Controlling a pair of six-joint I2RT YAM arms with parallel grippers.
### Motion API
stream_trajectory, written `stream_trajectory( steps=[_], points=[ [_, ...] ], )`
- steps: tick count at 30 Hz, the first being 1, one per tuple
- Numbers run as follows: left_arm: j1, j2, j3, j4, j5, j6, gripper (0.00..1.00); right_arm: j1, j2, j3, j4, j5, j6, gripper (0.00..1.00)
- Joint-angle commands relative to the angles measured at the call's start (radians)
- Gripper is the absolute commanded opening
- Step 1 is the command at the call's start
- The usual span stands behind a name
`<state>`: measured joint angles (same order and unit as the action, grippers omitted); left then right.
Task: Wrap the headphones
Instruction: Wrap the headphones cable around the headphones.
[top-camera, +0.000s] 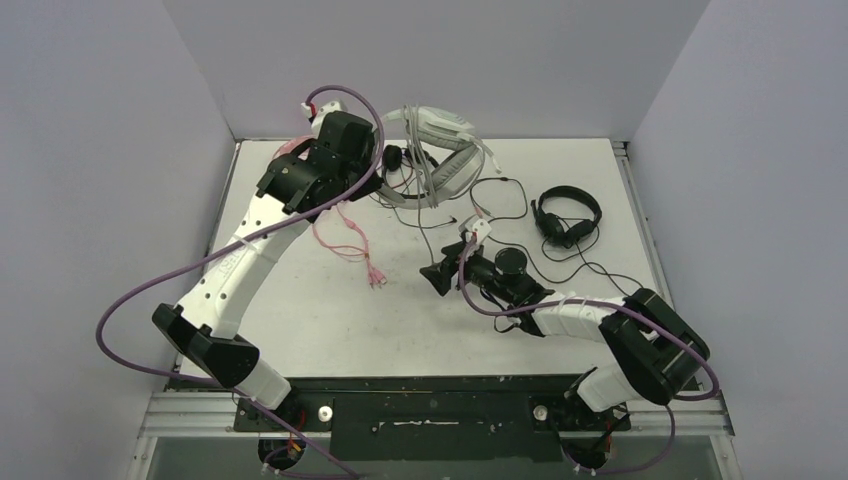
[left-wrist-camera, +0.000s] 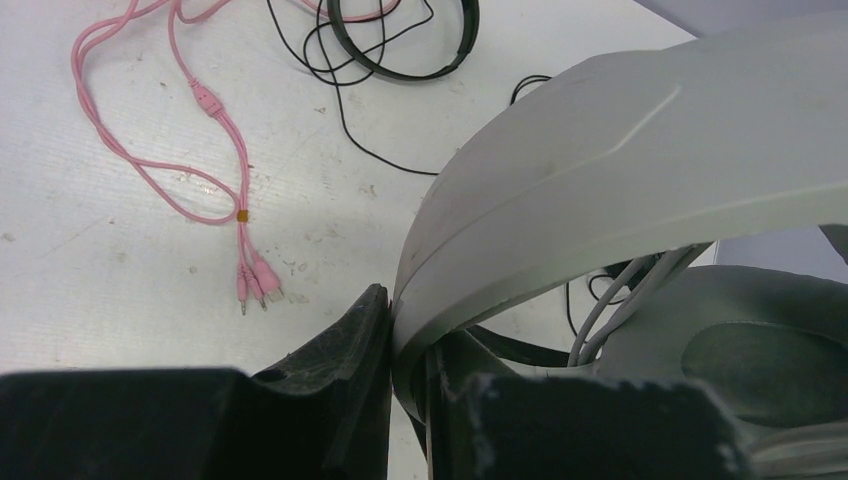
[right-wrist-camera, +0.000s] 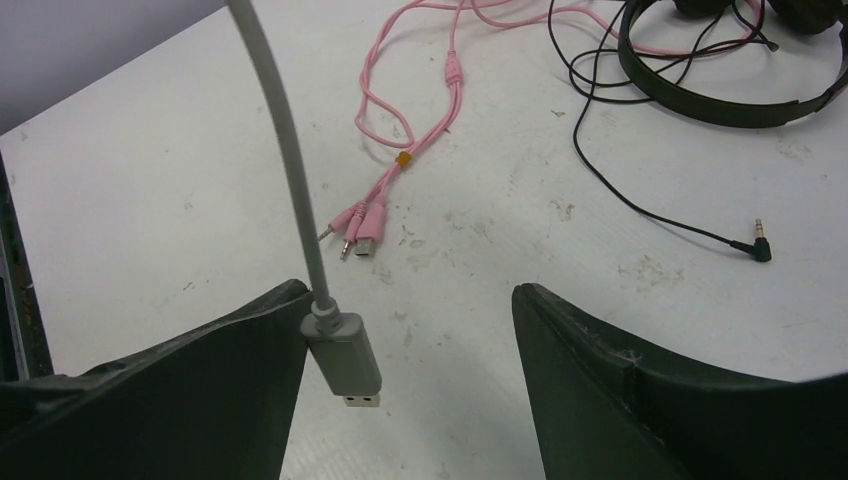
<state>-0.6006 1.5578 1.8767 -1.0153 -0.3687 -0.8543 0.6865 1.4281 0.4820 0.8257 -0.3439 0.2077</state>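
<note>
My left gripper (top-camera: 378, 140) is at the back of the table, shut on the headband of the bulky white-grey headphones (top-camera: 445, 150). In the left wrist view the grey band (left-wrist-camera: 620, 150) is pinched between the jaws of the left gripper (left-wrist-camera: 392, 300). My right gripper (top-camera: 437, 278) is at mid-table, open. Between the jaws of the right gripper (right-wrist-camera: 408, 292) hangs the grey USB plug (right-wrist-camera: 343, 358) on its grey cable (right-wrist-camera: 280, 150), touching the left finger (right-wrist-camera: 230, 380). The pink cable (top-camera: 350, 240) lies loose beside it. One thin black headset (top-camera: 568, 213) lies to the right.
Pink plugs (right-wrist-camera: 360, 225) lie on the table just beyond the right gripper. A black headband (right-wrist-camera: 720, 95) and its thin black cord ending in a jack plug (right-wrist-camera: 755, 246) lie to the right. Another black headset (top-camera: 398, 160) sits by the white one. Walls enclose the table.
</note>
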Motion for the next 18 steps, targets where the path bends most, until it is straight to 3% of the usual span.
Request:
stream_trajectory(
  steps=[1,3,10,15,18],
  points=[
    [0.004,-0.066,0.081,0.078,0.061,-0.035,0.0,-0.013,0.039,0.049,0.105,-0.046,-0.029,0.7],
    [0.005,-0.065,0.085,0.078,0.09,-0.031,0.0,-0.022,0.05,0.052,0.119,-0.069,-0.026,0.64],
    [0.008,-0.088,0.074,0.097,0.168,-0.014,0.0,-0.077,0.037,0.054,0.15,-0.183,0.014,0.26],
    [0.01,-0.094,0.069,0.095,0.227,-0.009,0.0,-0.117,0.021,0.045,0.146,-0.242,0.023,0.13],
    [0.011,-0.096,0.068,0.097,0.261,-0.01,0.0,-0.133,0.016,0.039,0.145,-0.254,0.029,0.12]
  ],
)
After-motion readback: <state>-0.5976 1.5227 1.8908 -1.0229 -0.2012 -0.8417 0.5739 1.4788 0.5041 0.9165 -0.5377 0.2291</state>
